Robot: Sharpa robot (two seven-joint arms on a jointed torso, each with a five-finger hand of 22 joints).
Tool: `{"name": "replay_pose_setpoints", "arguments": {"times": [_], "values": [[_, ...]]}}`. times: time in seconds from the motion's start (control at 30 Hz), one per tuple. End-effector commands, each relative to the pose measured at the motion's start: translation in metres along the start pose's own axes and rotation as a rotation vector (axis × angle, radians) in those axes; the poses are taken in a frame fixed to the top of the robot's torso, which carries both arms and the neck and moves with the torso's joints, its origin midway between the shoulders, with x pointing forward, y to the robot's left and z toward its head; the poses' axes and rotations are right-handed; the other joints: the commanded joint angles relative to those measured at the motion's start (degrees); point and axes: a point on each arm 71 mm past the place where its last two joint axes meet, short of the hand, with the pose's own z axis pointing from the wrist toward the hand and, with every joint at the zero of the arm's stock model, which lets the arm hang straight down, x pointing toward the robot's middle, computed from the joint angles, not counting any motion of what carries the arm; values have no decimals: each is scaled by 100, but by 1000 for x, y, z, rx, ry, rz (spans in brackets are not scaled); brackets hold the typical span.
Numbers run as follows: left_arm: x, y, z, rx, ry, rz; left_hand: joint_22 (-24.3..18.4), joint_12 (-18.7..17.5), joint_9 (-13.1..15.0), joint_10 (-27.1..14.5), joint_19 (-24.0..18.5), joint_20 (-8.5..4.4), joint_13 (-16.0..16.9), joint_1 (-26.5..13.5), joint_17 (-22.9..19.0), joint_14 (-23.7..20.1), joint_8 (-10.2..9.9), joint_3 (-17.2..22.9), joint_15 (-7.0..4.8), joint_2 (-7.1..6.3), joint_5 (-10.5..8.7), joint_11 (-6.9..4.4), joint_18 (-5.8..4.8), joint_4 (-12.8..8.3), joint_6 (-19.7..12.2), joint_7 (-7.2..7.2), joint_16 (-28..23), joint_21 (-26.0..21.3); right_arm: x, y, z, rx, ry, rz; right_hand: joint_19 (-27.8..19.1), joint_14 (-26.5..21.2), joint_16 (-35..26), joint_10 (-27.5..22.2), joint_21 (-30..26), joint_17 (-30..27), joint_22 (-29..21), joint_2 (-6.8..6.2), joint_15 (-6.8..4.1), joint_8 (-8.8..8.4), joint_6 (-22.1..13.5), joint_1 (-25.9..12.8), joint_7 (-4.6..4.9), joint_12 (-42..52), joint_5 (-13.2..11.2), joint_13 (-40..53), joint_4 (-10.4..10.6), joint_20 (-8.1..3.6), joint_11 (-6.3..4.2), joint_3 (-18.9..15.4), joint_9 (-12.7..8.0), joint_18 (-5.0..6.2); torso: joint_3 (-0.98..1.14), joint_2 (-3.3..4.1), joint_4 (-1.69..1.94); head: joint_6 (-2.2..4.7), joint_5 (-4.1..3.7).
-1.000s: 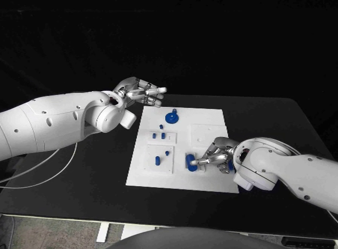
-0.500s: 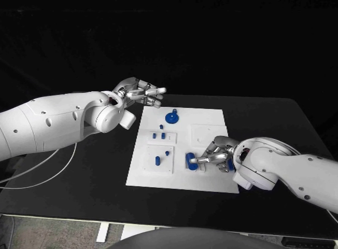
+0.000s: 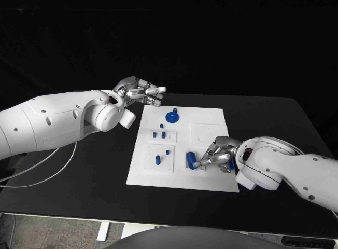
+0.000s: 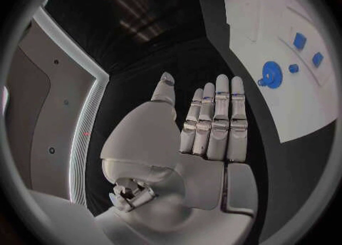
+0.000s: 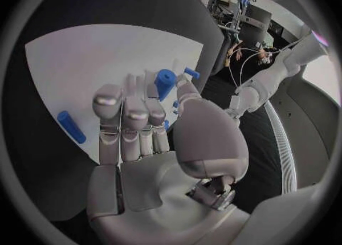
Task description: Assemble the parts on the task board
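Blue peg seemingly released on task board; right hand low beside it, fingers closed; left hand open, idle.

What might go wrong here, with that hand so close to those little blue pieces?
The right hand is low over the task board beside a loose blue cylinder; a slight brush might roll it out of place. Its fingers also hide the spot underneath, so misalignment may go unseen. The left hand hangs open off the board and wouldn't steady anything.

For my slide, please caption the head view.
Right hand works at the white task board beside a blue part; left hand hovers open.
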Motion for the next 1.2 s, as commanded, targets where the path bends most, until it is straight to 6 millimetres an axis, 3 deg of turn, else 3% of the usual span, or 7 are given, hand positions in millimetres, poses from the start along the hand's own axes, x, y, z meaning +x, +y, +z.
{"name": "replay_pose_setpoints", "arguments": {"times": [0.03,0.23,0.33,0.43,0.63,0.93,1.2], "values": [[1,-1,0,2,13,-9,-8,-9,2,-41,32,7,7,-47,6,-1,-11,13,21,24,-14,12,-52,29,-49,-5,-10,25,3,0,0,-12,31,-18,289,16,19,20,29,10,523,-34,-26,18,44,44,3,26,19,6,-5,-14,-14,63,-11,-84,5,1,3,-7,-10],[1,-1,0,2,13,-9,-8,-9,2,-41,32,7,7,-47,6,-1,-11,13,21,24,-14,12,-52,29,-49,-5,-10,25,1,-1,2,3,4,-20,291,19,23,35,44,16,527,29,-32,17,80,52,-11,22,-114,-1,-51,-19,-26,312,-27,-91,-1,2,0,-8,-19],[2,-1,0,1,15,-9,-20,-10,2,-42,32,7,7,-38,6,-3,-9,6,21,40,-1,13,-52,14,-49,-6,-11,30,-1,-2,4,12,-7,-21,297,20,26,47,52,17,527,129,-36,18,82,-172,-22,23,-10,-5,102,-24,-32,467,-34,-91,-2,2,5,-12,-34],[2,-1,0,0,17,-10,-21,-10,3,-41,32,6,7,-28,6,-1,-9,9,20,40,10,12,-52,7,-49,-5,-10,31,-1,-2,6,22,-20,-26,295,22,29,48,56,18,526,121,-35,19,87,-205,-23,16,0,-12,92,-24,-34,532,-33,-94,0,5,11,-12,-39],[2,-1,0,-2,18,-10,-21,-10,3,-41,32,6,7,-28,6,-1,-9,9,20,40,10,12,-52,7,-49,-5,-10,31,-3,-1,11,42,-41,-40,295,24,32,68,60,12,523,262,-38,17,101,-250,-38,34,-28,-6,-33,-25,-42,618,-37,-100,-1,-1,10,-25,-34],[3,-1,1,-4,21,-10,-21,-10,3,-41,32,6,7,-28,6,-1,-9,9,20,40,10,12,-52,7,-49,-5,-10,31,0,1,19,61,-24,-57,293,21,30,65,72,-2,525,246,-34,18,108,-297,-41,34,-66,-5,-158,-23,-44,743,-42,-108,-9,-6,3,-39,-27],[2,-1,0,-8,21,-10,-33,-11,2,-43,32,6,6,-28,5,-4,-10,3,21,47,13,13,-52,-10,-56,-3,-10,37,3,-1,19,74,3,-73,288,19,23,51,51,-10,521,90,-35,19,106,-198,-34,20,15,-12,-225,-23,-40,799,-45,-106,-6,-5,1,-34,-27]]}}
